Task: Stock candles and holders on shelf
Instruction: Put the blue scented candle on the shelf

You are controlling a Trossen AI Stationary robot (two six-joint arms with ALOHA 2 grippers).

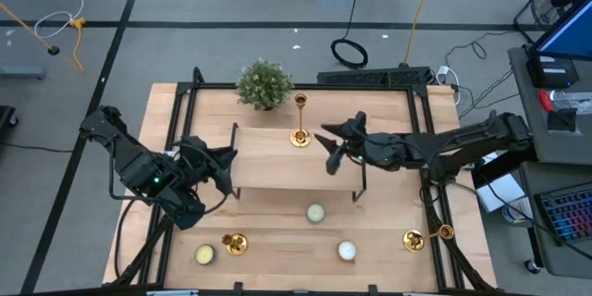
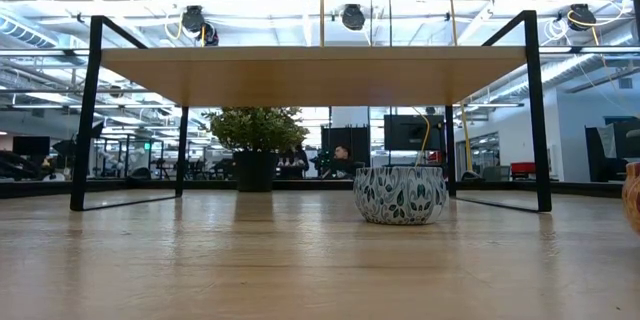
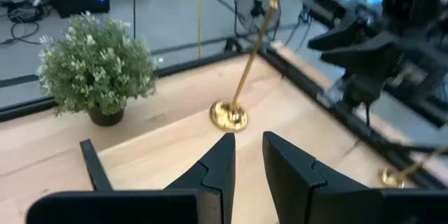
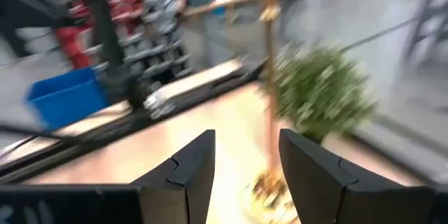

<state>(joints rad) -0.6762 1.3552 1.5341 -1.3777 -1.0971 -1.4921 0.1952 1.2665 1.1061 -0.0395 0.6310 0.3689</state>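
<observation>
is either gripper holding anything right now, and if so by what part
Nothing is held. The right gripper is open above the shelf, just clear of the gold candlestick standing there. The left gripper, at the shelf's left end, has only a narrow empty gap between its fingers.

Three gold holders: one upright on the shelf (image 1: 296, 162) at 12 o'clock (image 1: 300, 120), two standing at 7 (image 1: 233, 242) and 4 (image 1: 425, 236). Three candles: (image 1: 315, 213), (image 1: 347, 251), (image 1: 204, 255). One plant (image 1: 264, 83).
</observation>
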